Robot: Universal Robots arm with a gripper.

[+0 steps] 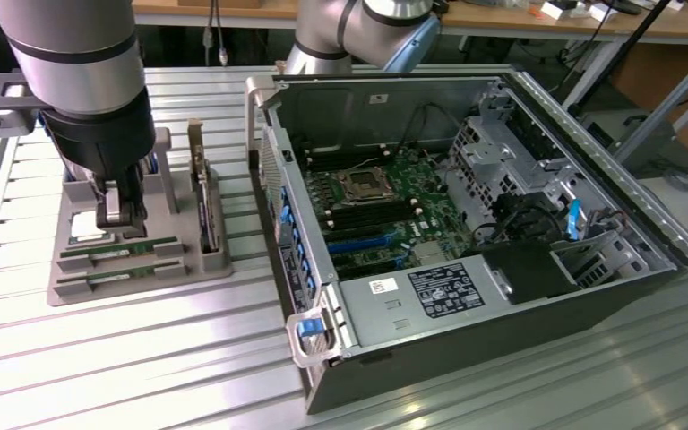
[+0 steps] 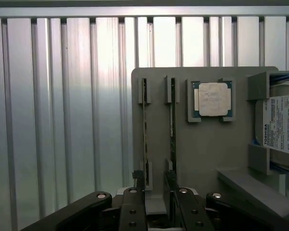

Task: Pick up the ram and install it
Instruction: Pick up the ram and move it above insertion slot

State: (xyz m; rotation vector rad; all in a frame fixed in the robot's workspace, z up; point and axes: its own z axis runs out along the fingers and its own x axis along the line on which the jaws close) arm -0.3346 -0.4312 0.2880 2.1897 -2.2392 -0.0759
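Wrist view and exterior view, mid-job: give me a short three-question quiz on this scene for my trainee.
1. True or false: the end effector hangs over the open computer case.
2. How many ram sticks stand on edge in the gray holder?
3. What sits in the holder's square pocket? A) processor chip B) fan C) screwdriver

Key: 1 false, it is over the holder; 2 two; 3 A.
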